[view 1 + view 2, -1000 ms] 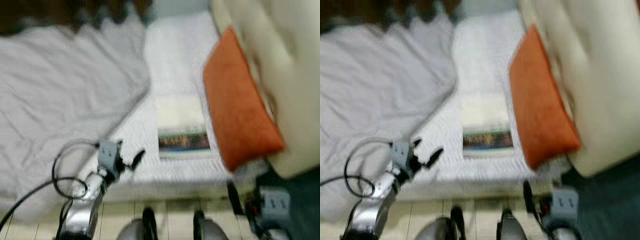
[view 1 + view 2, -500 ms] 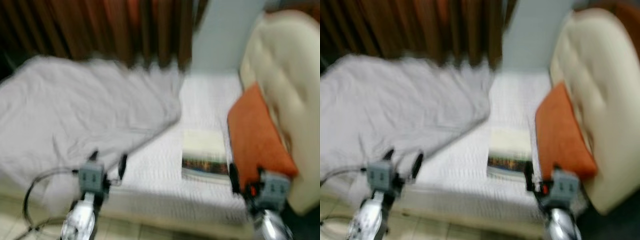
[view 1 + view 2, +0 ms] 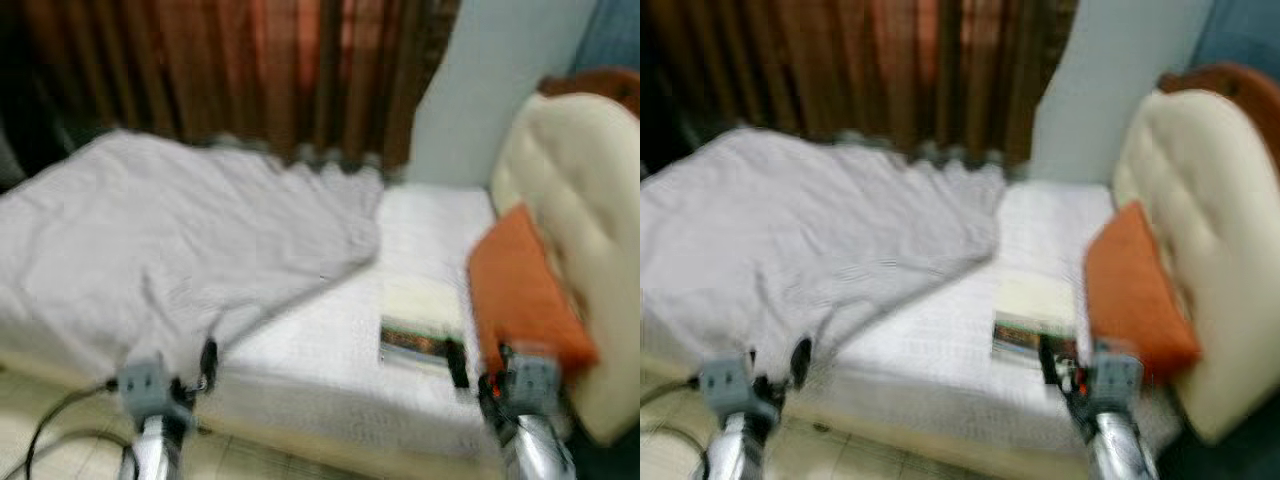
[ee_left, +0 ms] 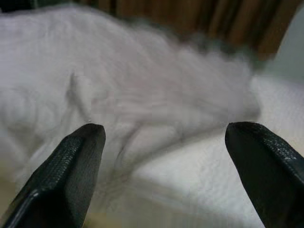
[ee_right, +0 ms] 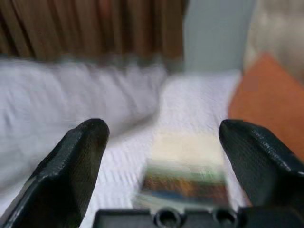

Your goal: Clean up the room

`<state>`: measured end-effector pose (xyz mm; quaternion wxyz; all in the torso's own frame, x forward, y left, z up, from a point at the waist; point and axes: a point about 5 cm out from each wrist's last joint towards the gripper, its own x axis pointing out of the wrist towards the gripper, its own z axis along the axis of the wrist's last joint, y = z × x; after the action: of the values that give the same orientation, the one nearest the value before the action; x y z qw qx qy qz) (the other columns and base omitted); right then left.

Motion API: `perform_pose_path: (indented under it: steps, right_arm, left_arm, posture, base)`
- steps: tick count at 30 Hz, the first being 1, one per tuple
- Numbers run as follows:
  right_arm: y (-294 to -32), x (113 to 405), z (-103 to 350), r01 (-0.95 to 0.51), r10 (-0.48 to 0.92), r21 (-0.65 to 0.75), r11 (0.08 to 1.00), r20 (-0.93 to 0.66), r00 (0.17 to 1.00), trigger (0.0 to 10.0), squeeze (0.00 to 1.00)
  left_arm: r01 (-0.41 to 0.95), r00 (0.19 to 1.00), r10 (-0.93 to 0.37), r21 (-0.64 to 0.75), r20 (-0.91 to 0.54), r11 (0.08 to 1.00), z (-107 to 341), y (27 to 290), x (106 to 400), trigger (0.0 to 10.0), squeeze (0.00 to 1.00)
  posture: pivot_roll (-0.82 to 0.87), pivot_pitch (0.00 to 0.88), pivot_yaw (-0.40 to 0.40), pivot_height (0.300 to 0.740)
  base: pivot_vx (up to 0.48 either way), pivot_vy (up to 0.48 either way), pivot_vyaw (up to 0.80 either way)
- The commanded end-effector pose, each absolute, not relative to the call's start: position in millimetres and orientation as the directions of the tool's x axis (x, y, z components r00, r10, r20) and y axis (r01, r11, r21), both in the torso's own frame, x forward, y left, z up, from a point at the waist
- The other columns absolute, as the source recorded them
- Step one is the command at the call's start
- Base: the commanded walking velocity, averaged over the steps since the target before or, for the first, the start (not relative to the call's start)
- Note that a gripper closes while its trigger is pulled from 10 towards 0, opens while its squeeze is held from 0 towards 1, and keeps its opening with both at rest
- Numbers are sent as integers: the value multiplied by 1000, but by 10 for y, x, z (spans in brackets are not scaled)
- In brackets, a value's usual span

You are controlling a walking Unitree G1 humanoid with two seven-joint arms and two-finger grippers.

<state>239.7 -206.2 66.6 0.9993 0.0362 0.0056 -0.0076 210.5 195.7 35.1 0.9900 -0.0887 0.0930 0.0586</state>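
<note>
A bed with a white mattress (image 3: 330, 350) stands before me, and a rumpled grey blanket (image 3: 170, 250) covers its left part. A book (image 3: 420, 322) with a cream and dark cover lies flat on the mattress beside an orange pillow (image 3: 520, 295). My left gripper (image 3: 185, 365) is open at the bed's near edge, facing the blanket (image 4: 142, 85). My right gripper (image 5: 164, 142) is open and empty, just short of the book (image 5: 187, 171), with the orange pillow (image 5: 266, 104) to its right. All views are blurred.
A padded cream headboard (image 3: 585, 200) rises behind the pillow on the right. Brown curtains (image 3: 250, 70) hang behind the bed, next to a pale wall (image 3: 490, 90). Light floor (image 3: 50, 430) and a black cable (image 3: 40, 440) lie at the lower left.
The camera has tilted up, so the curtains and wall now show. Both arms have come up in front of the bed edge; the right gripper now points at the book.
</note>
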Motion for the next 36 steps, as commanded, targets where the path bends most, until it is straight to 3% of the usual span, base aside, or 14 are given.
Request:
perform_pose_path:
  steps: [1,9,19,26,36]
  right_arm:
    - [-2050,2333,568,21,-16,87,996,-51,999,10000,0]
    - [-1993,2371,560,-26,27,33,999,-48,998,10000,0]
    - [-2019,2249,419,-58,46,-83,995,-147,988,10000,0]
    - [-2008,2271,411,-90,73,-103,991,-155,985,10000,0]
    - [-1966,2405,456,-109,101,-49,993,-135,986,10000,0]
  left_arm:
    - [-85,975,52,-146,-217,986,331,1919,2180,10000,0]
    - [86,981,-96,-63,-171,994,481,1798,2347,10000,0]
    - [231,963,-218,63,-160,971,500,1677,2346,10000,0]
    - [237,963,-228,52,-141,970,540,1635,2375,10000,0]
    - [140,982,-133,40,-131,989,511,1664,2334,10000,0]
  posture:
    - [-9,0,-4,740]
    - [-25,0,17,740]
    - [-24,0,0,740]
    - [-11,0,-11,740]
    - [1,0,-15,740]
  base:
    - [0,0,0]
    - [0,295,0]
    - [0,480,-800]
    - [0,480,-800]
    - [0,480,0]
